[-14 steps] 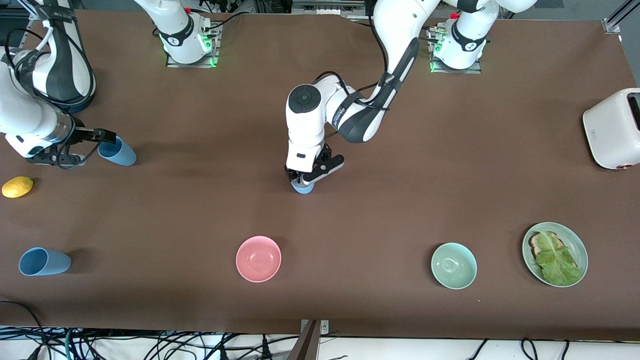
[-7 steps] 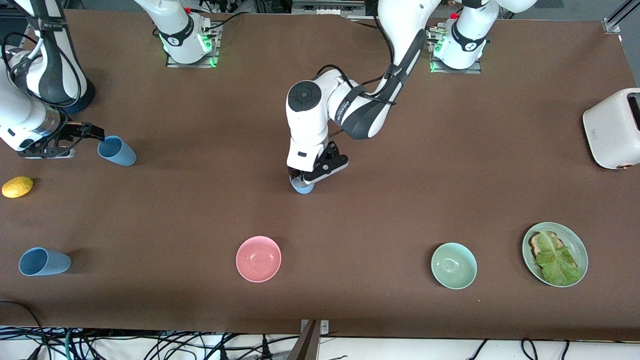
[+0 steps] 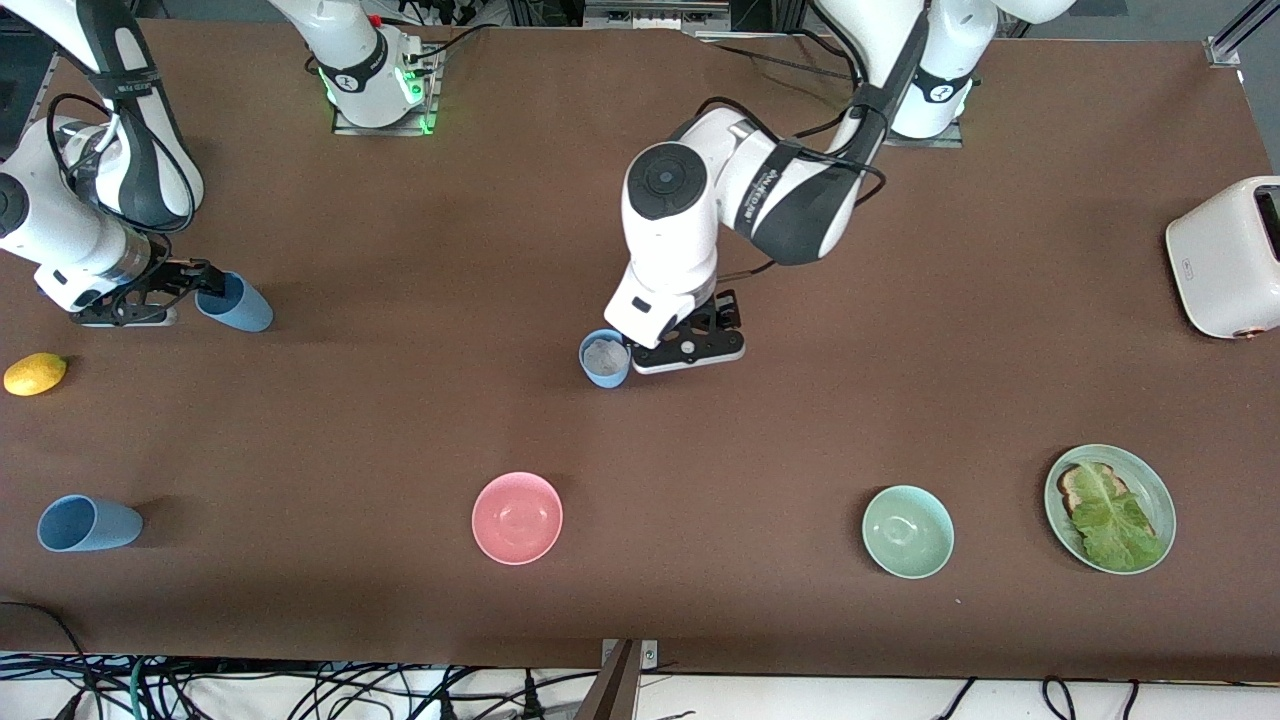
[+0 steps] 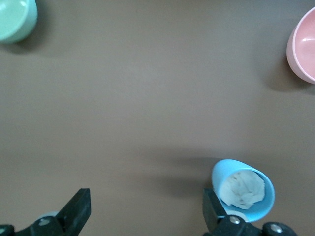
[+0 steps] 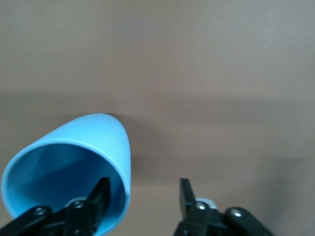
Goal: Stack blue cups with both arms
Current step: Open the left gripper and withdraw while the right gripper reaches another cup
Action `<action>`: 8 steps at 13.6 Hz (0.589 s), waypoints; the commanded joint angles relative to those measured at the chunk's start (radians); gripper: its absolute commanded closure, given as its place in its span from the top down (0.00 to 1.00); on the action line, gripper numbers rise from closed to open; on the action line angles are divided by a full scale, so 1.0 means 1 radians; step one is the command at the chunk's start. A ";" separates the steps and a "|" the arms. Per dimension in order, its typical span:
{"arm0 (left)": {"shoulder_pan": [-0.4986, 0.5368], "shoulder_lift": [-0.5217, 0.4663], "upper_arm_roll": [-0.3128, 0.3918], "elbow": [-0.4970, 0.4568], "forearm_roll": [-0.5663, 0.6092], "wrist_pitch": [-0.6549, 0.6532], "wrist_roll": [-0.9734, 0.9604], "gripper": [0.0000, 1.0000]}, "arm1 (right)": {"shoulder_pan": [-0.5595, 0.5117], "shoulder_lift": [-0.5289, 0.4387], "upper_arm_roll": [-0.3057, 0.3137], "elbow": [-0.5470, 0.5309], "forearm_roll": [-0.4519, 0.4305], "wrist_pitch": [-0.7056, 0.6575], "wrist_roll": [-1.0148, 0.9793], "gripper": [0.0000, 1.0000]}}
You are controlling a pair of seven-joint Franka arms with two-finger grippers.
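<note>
One blue cup [image 3: 605,358] stands upright mid-table with a crumpled whitish lump inside; it also shows in the left wrist view [image 4: 243,189]. My left gripper [image 3: 688,348] is open and empty just beside it, toward the left arm's end; in its wrist view [image 4: 146,216] the cup lies outside the jaws, next to one finger [image 4: 212,212]. A second blue cup [image 3: 237,304] stands upright near the right arm's end. My right gripper [image 3: 211,282] is open at its mouth; in its wrist view [image 5: 142,199] one finger [image 5: 101,195] is inside the cup [image 5: 74,162], the other outside. A third blue cup [image 3: 88,523] stands upright nearer the camera.
A lemon [image 3: 35,373] lies near the right gripper. A pink bowl [image 3: 517,517], a pale green bowl [image 3: 908,531] and a plate [image 3: 1160,495] with toast and lettuce line the near side. A white toaster [image 3: 1225,257] stands at the left arm's end.
My left gripper has let go of the upright cup, opened and moved off it toward the left arm's end. My right gripper has edged up to another standing cup's mouth.
</note>
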 commanded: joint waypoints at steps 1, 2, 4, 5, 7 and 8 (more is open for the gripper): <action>0.053 -0.053 -0.010 -0.008 0.018 -0.033 0.166 1.00 | -0.006 -0.001 -0.003 -0.004 0.031 0.019 -0.015 0.05; 0.091 -0.073 -0.010 -0.011 0.015 -0.035 0.247 1.00 | -0.006 0.004 -0.003 -0.003 0.054 0.017 -0.015 0.00; 0.165 -0.109 -0.011 -0.023 0.013 -0.054 0.372 1.00 | -0.009 0.007 -0.003 0.001 0.071 0.017 -0.015 0.00; 0.189 -0.120 -0.011 -0.023 0.013 -0.065 0.409 1.00 | -0.009 0.006 -0.003 0.002 0.071 0.016 -0.015 0.00; 0.237 -0.125 -0.011 -0.026 0.010 -0.067 0.423 1.00 | -0.008 0.006 -0.003 0.010 0.071 0.013 -0.010 0.00; 0.262 -0.126 -0.011 -0.027 0.011 -0.067 0.423 1.00 | -0.008 0.003 -0.001 0.016 0.073 0.007 -0.009 0.00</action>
